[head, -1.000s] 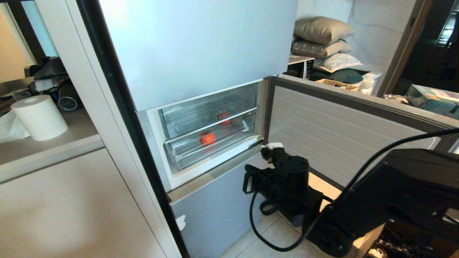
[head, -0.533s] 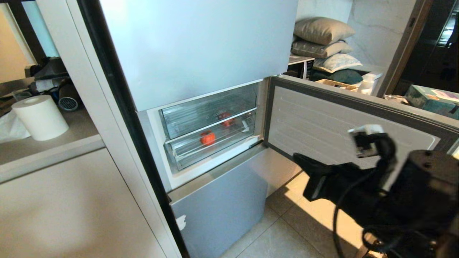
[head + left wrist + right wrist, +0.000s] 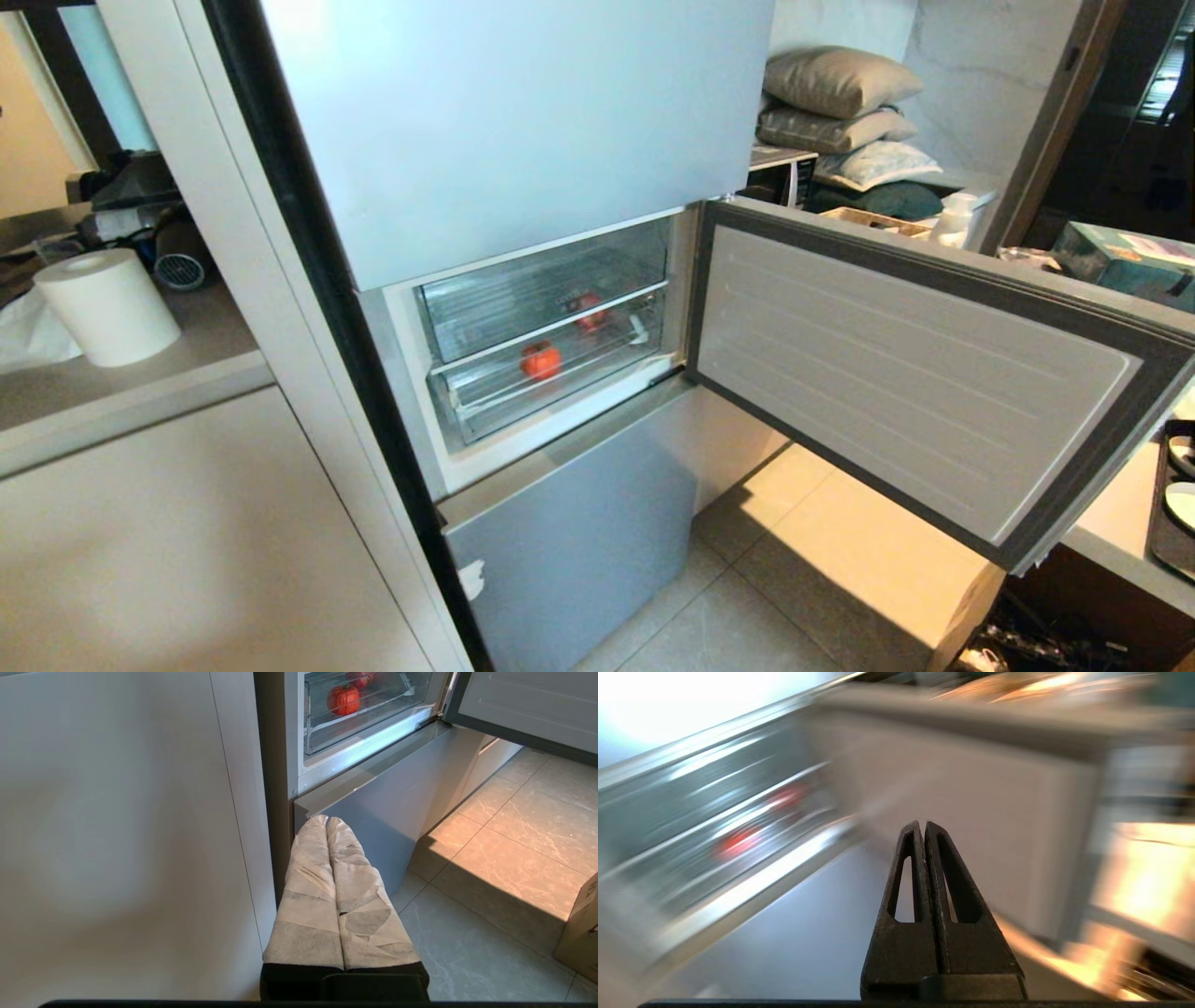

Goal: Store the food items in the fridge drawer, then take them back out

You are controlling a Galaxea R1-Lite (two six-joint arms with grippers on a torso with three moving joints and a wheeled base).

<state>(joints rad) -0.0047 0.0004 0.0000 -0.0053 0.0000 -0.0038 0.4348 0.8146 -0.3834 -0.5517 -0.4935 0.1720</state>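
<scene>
The fridge [image 3: 523, 121] is standing with its middle door [image 3: 920, 373] swung wide, and the fridge drawer [image 3: 551, 383] is sitting pushed in. The red food [image 3: 541, 360] is resting inside it (a second red item lies behind). I'm keeping my right gripper [image 3: 923, 830] pinched closed and empty, my left gripper [image 3: 327, 823] likewise, low beside the fridge.

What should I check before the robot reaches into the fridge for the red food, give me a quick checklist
1. Fridge door swung open: ok.
2. Red food item visible in the lower clear fridge drawer: ok; a second red item sits further back.
3. Drawer pulled out for access: not ok, it sits pushed in.
4. Right gripper empty, fingers together: ok for travel, not ok for grasping.
5. Left gripper parked low beside the fridge, fingers together: ok.
6. Floor in front of the fridge free of obstacles: ok.
</scene>
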